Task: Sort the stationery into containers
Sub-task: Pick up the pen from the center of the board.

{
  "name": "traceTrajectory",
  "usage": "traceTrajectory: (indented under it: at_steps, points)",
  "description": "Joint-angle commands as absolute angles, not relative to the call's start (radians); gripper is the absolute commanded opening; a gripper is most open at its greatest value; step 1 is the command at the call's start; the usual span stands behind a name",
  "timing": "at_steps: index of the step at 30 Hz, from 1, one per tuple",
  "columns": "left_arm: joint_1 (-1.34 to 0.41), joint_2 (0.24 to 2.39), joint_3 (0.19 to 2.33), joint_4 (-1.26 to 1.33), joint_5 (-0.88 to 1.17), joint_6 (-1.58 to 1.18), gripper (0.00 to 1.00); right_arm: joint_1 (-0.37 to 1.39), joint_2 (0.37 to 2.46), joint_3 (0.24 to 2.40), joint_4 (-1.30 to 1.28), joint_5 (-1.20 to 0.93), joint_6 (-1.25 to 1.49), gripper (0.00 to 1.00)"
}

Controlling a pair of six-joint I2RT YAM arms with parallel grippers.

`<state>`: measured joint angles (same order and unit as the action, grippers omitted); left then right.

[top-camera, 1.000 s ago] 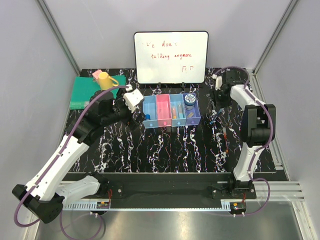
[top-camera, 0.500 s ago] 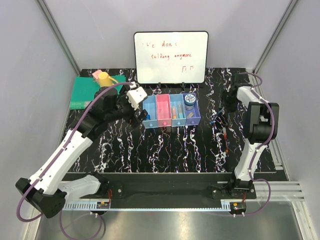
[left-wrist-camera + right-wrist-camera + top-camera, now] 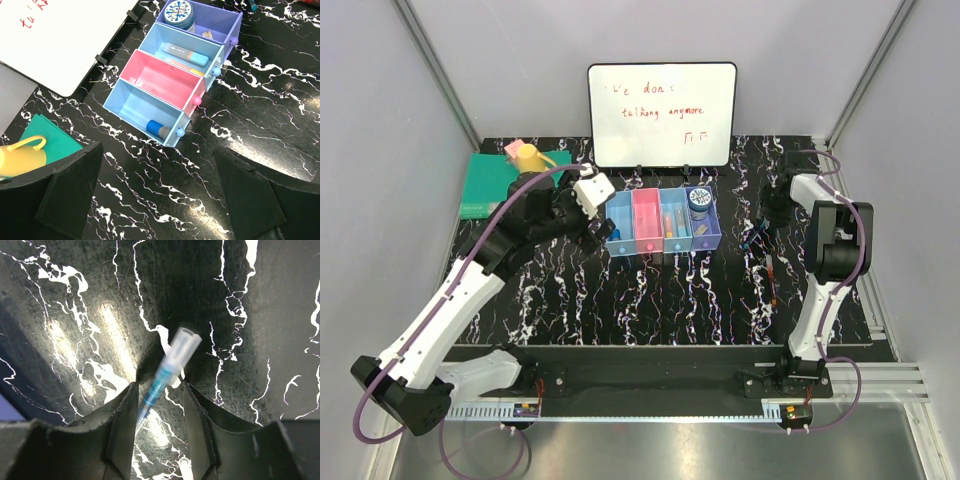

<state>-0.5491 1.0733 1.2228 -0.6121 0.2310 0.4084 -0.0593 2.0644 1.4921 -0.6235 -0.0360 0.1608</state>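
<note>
We see right gripper (image 3: 159,422) fingers flanking blurred blue pen (image 3: 161,379), contact unclear; left gripper (image 3: 160,197) spread wide.

four joined bins (image 3: 150,82) below wide-open left hand (image 3: 160,200)

The desk (image 3: 650,300) had a glossy black marble-look top with white veins that threw back lamp glare. The containers (image 3: 172,75) were smooth plastic in blue, pink and purple, with small round knobs. The pen (image 3: 167,367) had a clear plastic barrel and cap over a blue core. The fingers (image 3: 120,425) of the right tool (image 3: 159,427) were matt black plastic, faintly ridged. The whiteboard (image 3: 662,113) was smooth, glossy white. The mug (image 3: 20,152) was glossy yellow.
</note>
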Motion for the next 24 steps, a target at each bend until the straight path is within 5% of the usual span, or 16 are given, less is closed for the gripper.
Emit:
traceTrajectory:
  at_steps: [1, 9, 16, 24]
  points:
    - [-0.554, 1.068, 1.255, -0.591, 0.218, 0.426, 0.99, -0.026, 2.088, 1.503, -0.604, -0.006, 0.150, 0.47]
    - [-0.554, 1.062, 1.252, -0.581, 0.218, 0.434, 0.99, 0.026, 2.103, 1.509, -0.595, 0.043, 0.117, 0.27]
    - [-0.554, 1.048, 1.244, -0.575, 0.218, 0.442, 0.99, 0.034, 2.100, 1.483, -0.583, 0.055, 0.091, 0.00]
    - [-0.554, 1.043, 1.239, -0.568, 0.215, 0.442, 0.99, 0.037, 2.089, 1.497, -0.584, 0.058, 0.055, 0.00]
